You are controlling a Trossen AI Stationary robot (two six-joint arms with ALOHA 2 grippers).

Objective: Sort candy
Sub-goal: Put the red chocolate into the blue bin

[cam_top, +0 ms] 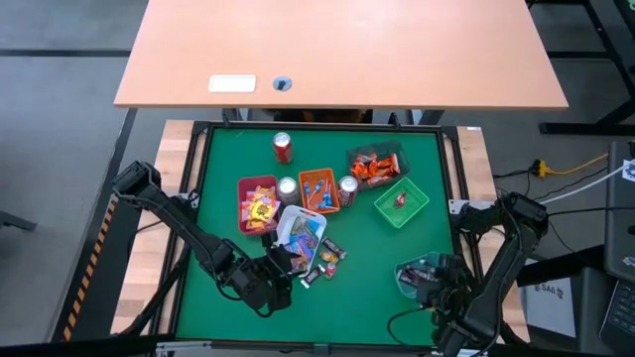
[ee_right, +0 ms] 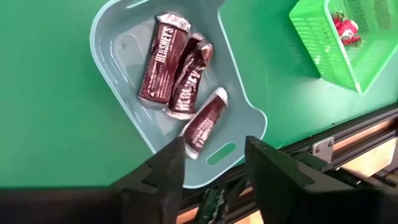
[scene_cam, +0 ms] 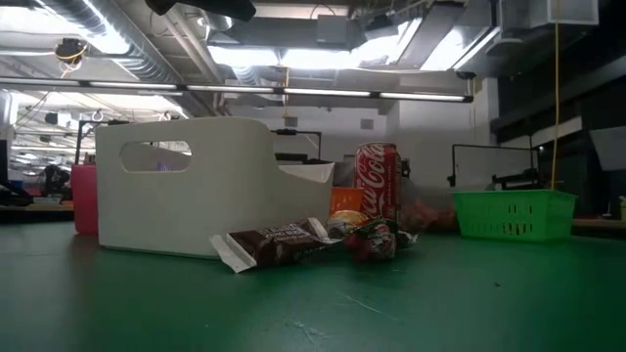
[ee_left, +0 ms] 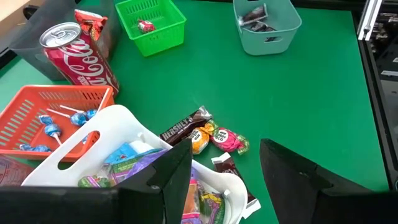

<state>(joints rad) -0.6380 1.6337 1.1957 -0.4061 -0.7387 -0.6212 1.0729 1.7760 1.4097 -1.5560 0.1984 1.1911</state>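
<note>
Sorting is nearing its end: right gripper [ee_right: 211, 163], fingers apart and empty, is hanging over teal tray [ee_right: 118, 93] holding four chocolate bars [ee_right: 180, 81]; left gripper [ee_left: 224, 171], open and empty, is hovering at nine o'clock of few loose sweets [ee_left: 208, 137].

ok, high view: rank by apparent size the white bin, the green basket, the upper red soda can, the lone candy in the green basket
1. white bin and green basket: look about alike, not ranking them.
2. red soda can, clearly smaller.
3. candy in the green basket, smallest by far.

Green table mat [cam_top: 347, 288] matt, felt-like. Teal tray [ee_right: 130, 93] smooth plastic, slight sheen. Chocolate bars [ee_right: 180, 74] in glossy crinkled brown wrappers. Soda can [ee_left: 78, 53] shiny metal. Green basket [ee_left: 152, 28] plastic mesh. Far desk [cam_top: 337, 50] smooth wood-look.
</note>
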